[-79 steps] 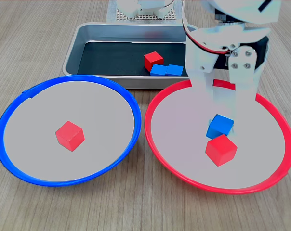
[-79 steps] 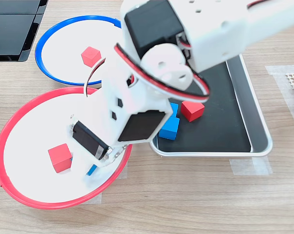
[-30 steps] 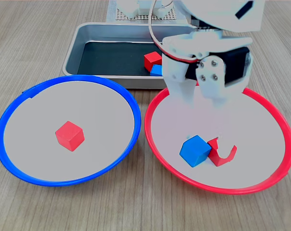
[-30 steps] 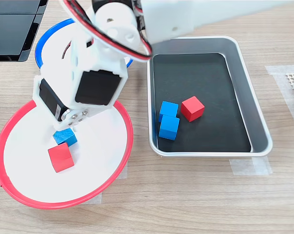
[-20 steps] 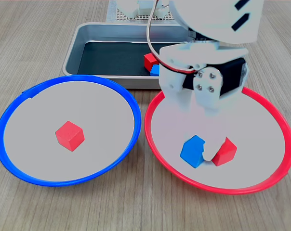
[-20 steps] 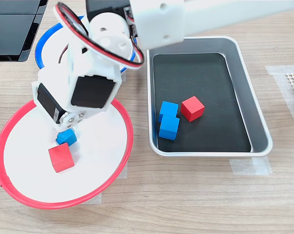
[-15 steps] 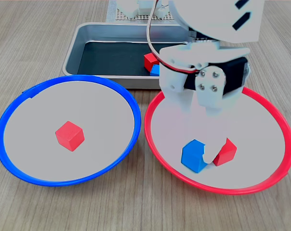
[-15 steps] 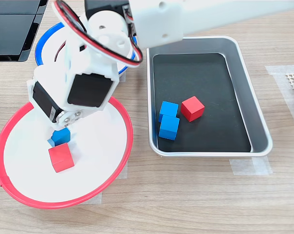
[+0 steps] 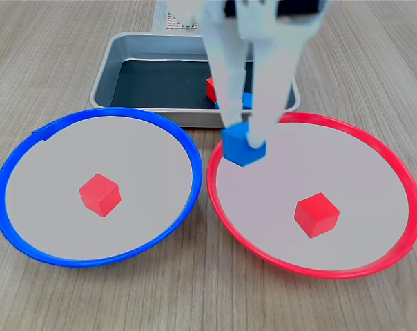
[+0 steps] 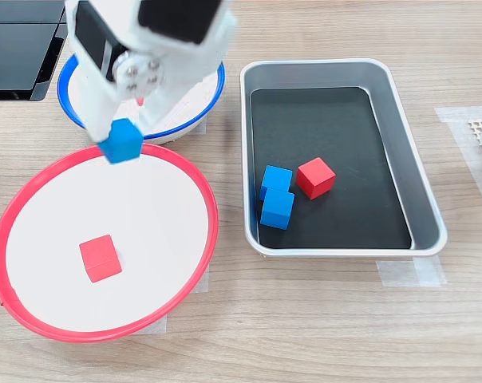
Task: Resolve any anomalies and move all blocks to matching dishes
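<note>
One blue block [image 9: 243,145] is up off the red dish [image 9: 374,148], pinched between the closed fingers of my gripper [image 10: 123,140]; half a second ago it sat low in that dish, beside the red block [image 9: 316,214]. It hangs over the dish's rim nearest the blue dish [image 9: 15,165]. The red block lies alone there, unmoved. Another red block [image 9: 99,194] stays in the blue dish. The tray [image 10: 401,152] keeps two blue blocks [image 10: 277,199] and one red [image 10: 315,177].
</note>
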